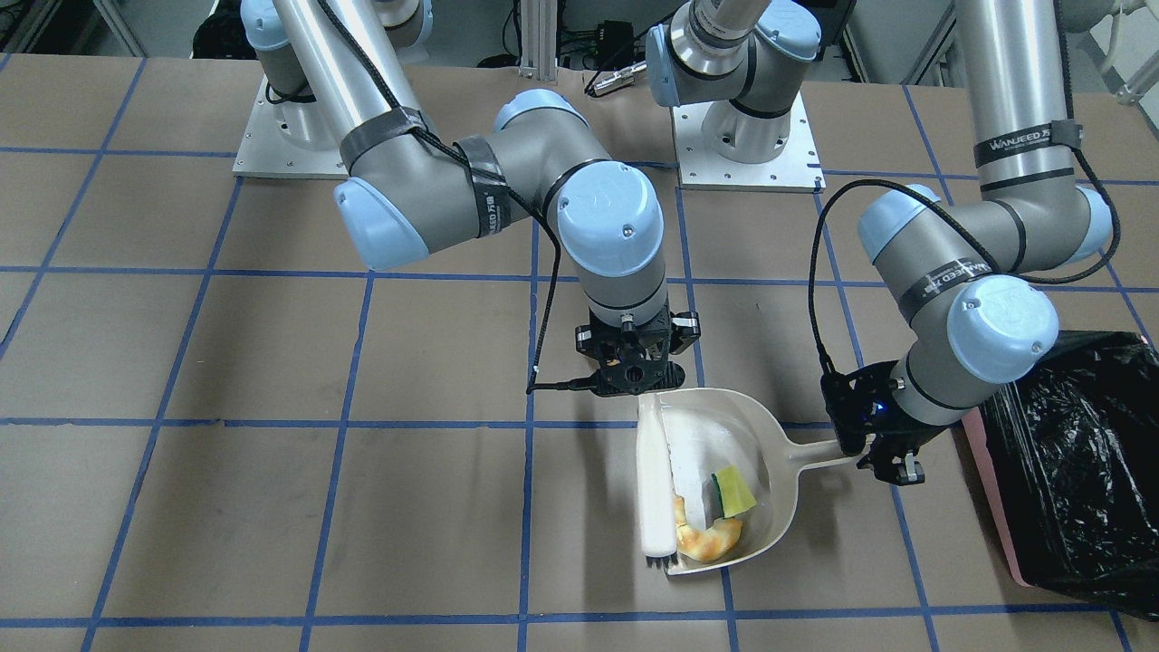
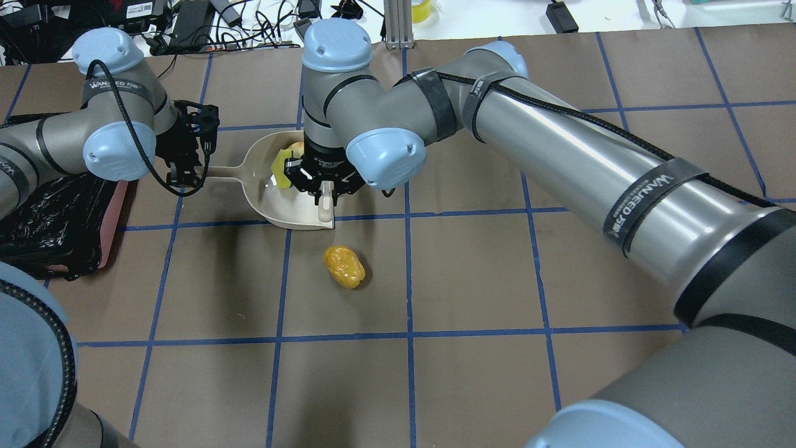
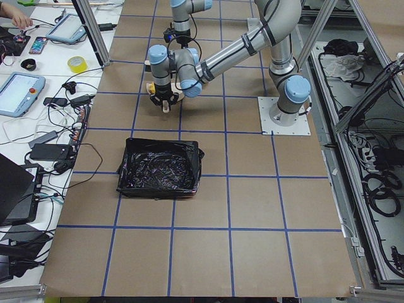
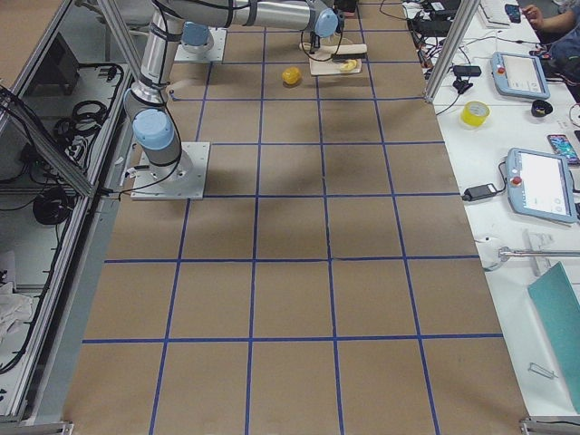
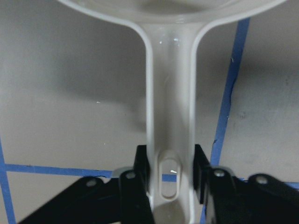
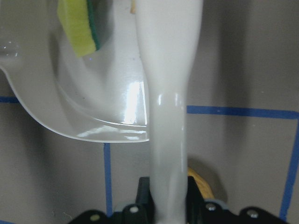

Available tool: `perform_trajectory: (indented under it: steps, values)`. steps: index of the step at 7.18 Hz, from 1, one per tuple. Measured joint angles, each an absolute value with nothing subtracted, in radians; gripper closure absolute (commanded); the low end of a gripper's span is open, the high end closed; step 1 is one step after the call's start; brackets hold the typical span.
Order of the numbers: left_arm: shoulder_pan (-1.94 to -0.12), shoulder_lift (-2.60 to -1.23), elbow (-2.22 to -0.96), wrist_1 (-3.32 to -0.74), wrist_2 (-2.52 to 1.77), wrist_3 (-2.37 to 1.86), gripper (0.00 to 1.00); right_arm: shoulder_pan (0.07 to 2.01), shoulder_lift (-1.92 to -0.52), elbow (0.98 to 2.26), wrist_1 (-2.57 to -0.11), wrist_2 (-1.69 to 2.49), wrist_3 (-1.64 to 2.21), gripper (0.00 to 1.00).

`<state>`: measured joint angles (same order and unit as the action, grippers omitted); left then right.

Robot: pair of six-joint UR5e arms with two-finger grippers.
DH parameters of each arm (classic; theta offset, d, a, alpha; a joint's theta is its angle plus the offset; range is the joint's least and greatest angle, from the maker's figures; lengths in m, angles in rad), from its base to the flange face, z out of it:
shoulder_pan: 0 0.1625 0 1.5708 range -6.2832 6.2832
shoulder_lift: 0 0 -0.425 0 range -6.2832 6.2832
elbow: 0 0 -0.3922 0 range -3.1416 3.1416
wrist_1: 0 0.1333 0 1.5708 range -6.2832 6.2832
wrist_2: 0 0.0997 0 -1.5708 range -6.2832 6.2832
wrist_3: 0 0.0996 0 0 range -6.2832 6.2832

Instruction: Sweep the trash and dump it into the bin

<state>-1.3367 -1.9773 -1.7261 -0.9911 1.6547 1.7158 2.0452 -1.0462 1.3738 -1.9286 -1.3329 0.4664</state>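
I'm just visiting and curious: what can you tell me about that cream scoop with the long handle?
The dustpan looks like glossy cream plastic: a rounded scoop with raised walls and a flat handle with a slot at its end. It is held above the brown table, with the left tool clamped on that handle. Inside lie a yellow-and-green sponge wedge and a tan bread piece. A cream brush sits along its open edge.

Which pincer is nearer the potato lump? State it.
Right. The right pincer, gripping the brush, sits beyond the potato lump; the left pincer, on the dustpan handle, is farther.
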Motion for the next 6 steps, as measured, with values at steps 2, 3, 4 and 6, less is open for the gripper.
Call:
perform_trajectory:
  steps: [2,3,4,6]
  values:
    - [-1.311,-1.937,-1.767,-0.991,1.656,1.780,1.00,1.987,-1.146,1.458,-1.904,-1.356,0.462,0.93]
    - [-1.303,-1.905,-1.800,-0.992,1.657,1.808,1.00,1.955,-1.209,1.528,-1.905,-1.366,0.447,0.93]
    - [-1.300,-1.865,-1.844,-0.992,1.664,1.820,1.00,1.923,-1.270,1.606,-1.910,-1.382,0.425,0.93]
    - [-1.299,-1.787,-1.940,-0.982,1.696,1.824,1.00,1.865,-1.345,1.714,-1.914,-1.398,0.358,0.93]
